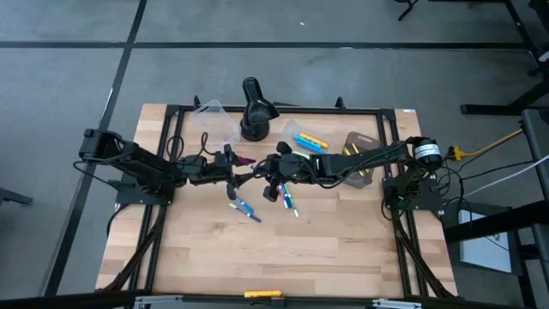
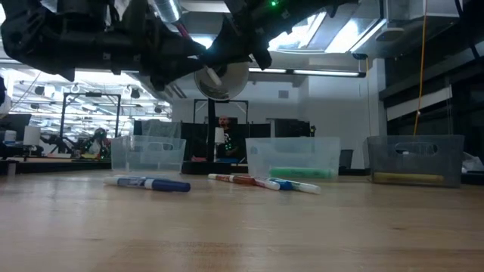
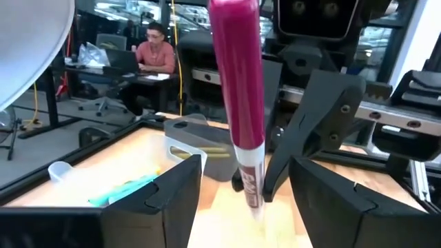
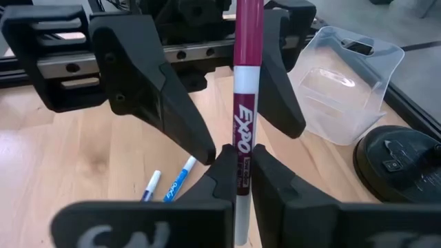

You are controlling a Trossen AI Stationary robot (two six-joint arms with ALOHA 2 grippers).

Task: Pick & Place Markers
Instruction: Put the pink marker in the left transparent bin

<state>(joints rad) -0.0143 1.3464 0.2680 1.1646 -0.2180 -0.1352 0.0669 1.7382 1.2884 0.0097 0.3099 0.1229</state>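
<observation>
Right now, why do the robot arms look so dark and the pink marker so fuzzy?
Low view: bright ceiling lights behind leave both arms as dark shapes. Left wrist view: the magenta marker is close to the lens and soft. Right wrist view: it looks sharp in the right gripper.

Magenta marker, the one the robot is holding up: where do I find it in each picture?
High view: magenta marker at table centre, where the two arms meet.
Low view: a pink sliver at the top, among the dark arms.
Left wrist view: upright in the middle, filling the height.
Right wrist view: upright at centre, pinched by the right gripper.
Shared landmark: the black lamp, whose base shows in the right wrist view.
</observation>
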